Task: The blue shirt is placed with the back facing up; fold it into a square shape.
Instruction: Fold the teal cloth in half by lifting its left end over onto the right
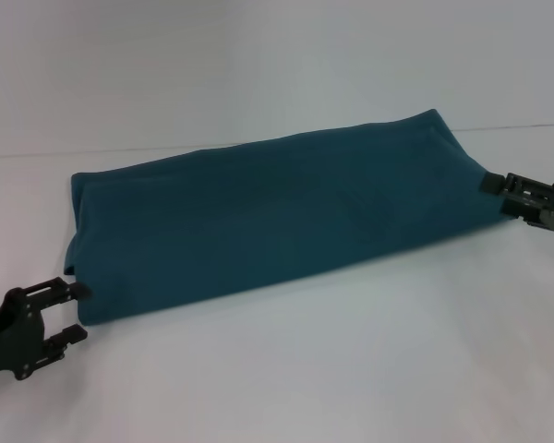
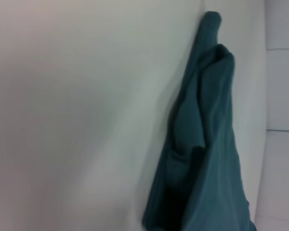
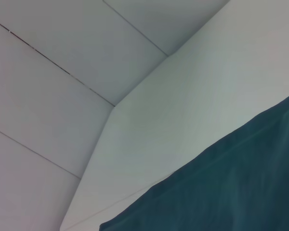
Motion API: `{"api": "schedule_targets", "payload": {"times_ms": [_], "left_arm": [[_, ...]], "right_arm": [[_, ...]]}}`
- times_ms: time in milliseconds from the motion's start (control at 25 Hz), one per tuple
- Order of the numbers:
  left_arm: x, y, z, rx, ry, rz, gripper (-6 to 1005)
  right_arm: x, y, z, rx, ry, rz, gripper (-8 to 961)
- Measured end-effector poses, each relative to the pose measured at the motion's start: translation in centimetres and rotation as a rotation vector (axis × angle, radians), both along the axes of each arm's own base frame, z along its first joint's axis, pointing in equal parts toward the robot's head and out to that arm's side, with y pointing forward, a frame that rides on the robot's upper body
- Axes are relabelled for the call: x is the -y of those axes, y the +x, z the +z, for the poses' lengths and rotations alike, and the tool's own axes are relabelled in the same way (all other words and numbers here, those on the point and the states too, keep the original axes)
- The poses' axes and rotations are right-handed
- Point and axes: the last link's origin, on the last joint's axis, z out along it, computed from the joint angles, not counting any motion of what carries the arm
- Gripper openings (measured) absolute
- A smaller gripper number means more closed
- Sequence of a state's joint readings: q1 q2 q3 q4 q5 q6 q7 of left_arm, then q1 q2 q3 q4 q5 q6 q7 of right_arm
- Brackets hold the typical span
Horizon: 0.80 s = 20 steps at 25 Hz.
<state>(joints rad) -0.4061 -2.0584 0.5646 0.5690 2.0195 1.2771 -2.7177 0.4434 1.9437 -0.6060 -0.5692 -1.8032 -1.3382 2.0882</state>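
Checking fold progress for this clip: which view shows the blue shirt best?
The head view: the whole blue shirt lies folded into a long band on the table. The left wrist view shows only one bunched, layered end; the right wrist view shows just a plain corner of fabric.

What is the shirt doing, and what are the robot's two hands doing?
blue shirt: folded into a long band, flat on the white table, plain side up.
left gripper: open, at the shirt's near left corner.
right gripper: at the shirt's near right corner.
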Motion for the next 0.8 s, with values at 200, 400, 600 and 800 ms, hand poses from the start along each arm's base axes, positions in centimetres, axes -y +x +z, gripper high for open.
{"api": "schedule_targets", "payload": {"times_ms": [200, 400, 600, 800], "left_arm": [[-0.3, -0.3, -0.5, -0.006, 0.003, 0.032, 644], [-0.3, -0.7, -0.9, -0.004, 0.005, 0.068, 642], [-0.7, -0.5, -1.4, -0.007, 0.001, 0.075, 641], [-1.3, -0.3, -1.7, -0.024, 0.003, 0.077, 640]], "right_arm": [[0.2, 0.3, 0.1, 0.001, 0.004, -0.006, 945], [0.2, 0.3, 0.2, 0.007, 0.011, -0.002, 944], [0.2, 0.3, 0.2, 0.01, 0.013, -0.002, 945], [0.2, 0.3, 0.2, 0.011, 0.014, -0.001, 945]]}}
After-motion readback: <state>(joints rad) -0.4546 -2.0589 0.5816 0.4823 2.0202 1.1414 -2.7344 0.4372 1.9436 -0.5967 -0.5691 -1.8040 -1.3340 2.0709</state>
